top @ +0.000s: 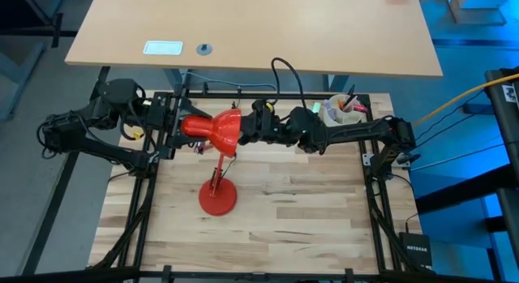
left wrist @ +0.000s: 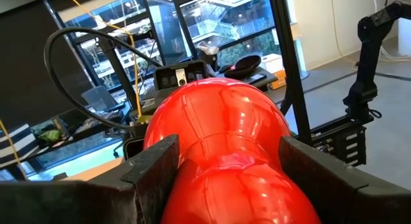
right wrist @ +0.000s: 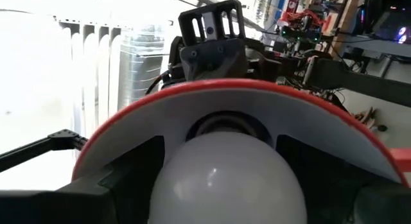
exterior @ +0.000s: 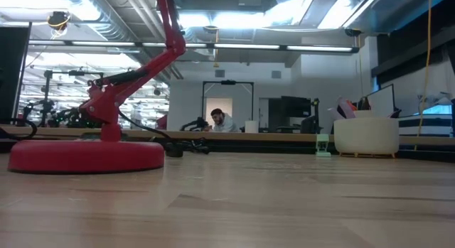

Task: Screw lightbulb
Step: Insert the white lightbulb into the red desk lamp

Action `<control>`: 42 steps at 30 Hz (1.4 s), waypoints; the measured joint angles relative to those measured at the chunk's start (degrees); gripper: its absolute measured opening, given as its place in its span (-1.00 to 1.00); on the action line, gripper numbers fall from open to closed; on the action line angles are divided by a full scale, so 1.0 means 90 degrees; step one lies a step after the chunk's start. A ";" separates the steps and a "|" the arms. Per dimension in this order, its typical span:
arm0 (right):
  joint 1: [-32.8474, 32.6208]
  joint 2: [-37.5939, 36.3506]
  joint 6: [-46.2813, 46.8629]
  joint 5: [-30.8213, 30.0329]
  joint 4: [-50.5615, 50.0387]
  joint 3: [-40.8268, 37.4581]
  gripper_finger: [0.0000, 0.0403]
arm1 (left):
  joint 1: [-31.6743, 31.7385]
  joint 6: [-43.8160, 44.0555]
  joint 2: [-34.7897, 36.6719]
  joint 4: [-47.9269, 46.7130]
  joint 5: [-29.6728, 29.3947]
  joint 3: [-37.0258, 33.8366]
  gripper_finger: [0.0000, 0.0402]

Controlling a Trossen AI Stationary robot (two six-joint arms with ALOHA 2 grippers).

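Inside one red shade [right wrist: 359,131], one lightbulb [right wrist: 221,179] between right gripper [right wrist: 221,185] fingers.

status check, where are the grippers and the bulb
Left gripper clamped on red lamp shade. Right gripper holding the lightbulb at shade's mouth. Nothing in the way.

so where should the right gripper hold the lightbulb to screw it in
On the round frosted dome of the lightbulb, one finger on each side, coming straight along the axis into the open mouth of the red lamp shade. Its screw base already sits in the socket, so only the dome is free. The right gripper holds it that way, while the left gripper clamps the shade's neck.
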State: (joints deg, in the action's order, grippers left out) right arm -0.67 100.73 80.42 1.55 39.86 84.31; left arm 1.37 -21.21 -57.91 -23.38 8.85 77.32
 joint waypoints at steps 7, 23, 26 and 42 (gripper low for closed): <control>0.0012 -0.0007 -0.0317 0.0021 0.0048 0.0000 0.51 | 0.0000 0.0151 0.0012 0.0012 -0.0043 -0.0005 0.26; 0.0371 -0.0068 -0.0315 0.1013 0.0055 0.0002 0.51 | 0.0007 0.0458 0.0364 -0.0117 -0.0122 -0.0032 0.26; 0.0374 -0.0085 -0.0318 0.1018 0.0011 0.0002 0.51 | 0.0007 0.0470 0.0364 -0.0111 -0.0130 -0.0030 0.26; 0.0369 -0.0121 -0.0478 0.0905 -0.0319 0.0022 0.51 | 0.0001 0.0474 0.0381 -0.0044 -0.0314 -0.0023 0.26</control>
State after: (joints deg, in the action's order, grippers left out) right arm 2.66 99.63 76.12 9.70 36.99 84.51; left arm 1.38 -16.95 -54.48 -23.77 6.02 77.11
